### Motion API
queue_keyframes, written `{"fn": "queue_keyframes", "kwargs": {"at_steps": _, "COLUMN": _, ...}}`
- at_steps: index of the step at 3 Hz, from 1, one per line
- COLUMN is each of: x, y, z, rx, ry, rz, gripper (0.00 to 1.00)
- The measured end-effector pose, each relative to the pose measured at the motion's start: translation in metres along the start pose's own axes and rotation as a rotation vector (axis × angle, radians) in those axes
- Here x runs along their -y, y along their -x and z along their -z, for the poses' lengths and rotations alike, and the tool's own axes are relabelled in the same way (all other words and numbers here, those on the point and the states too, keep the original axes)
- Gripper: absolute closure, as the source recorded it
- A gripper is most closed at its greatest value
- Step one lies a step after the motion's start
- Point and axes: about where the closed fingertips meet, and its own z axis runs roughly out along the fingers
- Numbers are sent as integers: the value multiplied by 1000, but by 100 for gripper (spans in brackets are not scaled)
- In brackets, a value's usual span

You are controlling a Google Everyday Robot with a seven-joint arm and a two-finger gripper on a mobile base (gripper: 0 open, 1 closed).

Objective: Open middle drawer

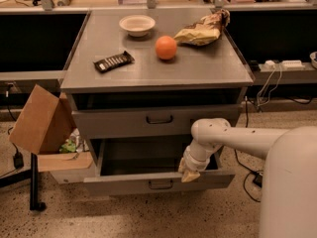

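The wide grey metal middle drawer (119, 185) is being shown pulled well out of the cabinet, under a grey upper drawer (114, 124). The top edge of its front is being touched by the robot's hand (190, 173), right of the small dark loop handle (161, 184). Whether the hand is clenched or released cannot be told. A round orange fruit (166, 47) and a white bowl (137, 25) are being carried on the grey surface (203, 66).
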Motion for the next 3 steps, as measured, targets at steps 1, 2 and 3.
{"fn": "queue_keyframes", "kwargs": {"at_steps": 1, "x": 0, "y": 0, "z": 0, "rx": 0, "ry": 0, "rz": 0, "gripper": 7}}
{"fn": "queue_keyframes", "kwargs": {"at_steps": 2, "x": 0, "y": 0, "z": 0, "rx": 0, "ry": 0, "rz": 0, "gripper": 0}}
{"fn": "queue_keyframes", "kwargs": {"at_steps": 3, "x": 0, "y": 0, "z": 0, "rx": 0, "ry": 0, "rz": 0, "gripper": 0}}
